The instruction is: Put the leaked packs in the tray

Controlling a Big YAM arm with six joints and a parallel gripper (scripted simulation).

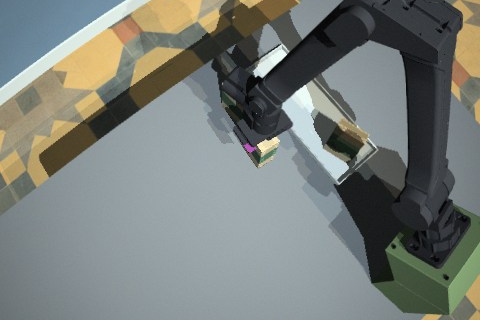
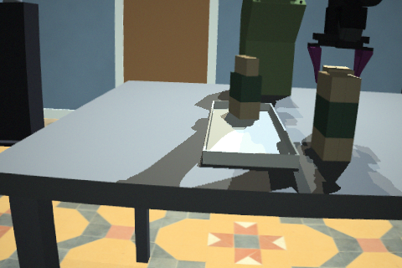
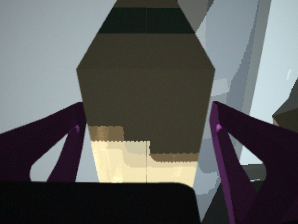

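One pack stands upright on the worktop just beside the tray, tan at top and bottom with a dark green band round its middle. A second pack, marked the same way, stands upright inside the tray at its far end, within the rim. The tray is shallow, rectangular, pale and glossy inside. A third pack is mostly hidden; only a green and tan edge shows.

A grey table stands on orange patterned floor tiles, with blue walls and a brown door at 12 o'clock.
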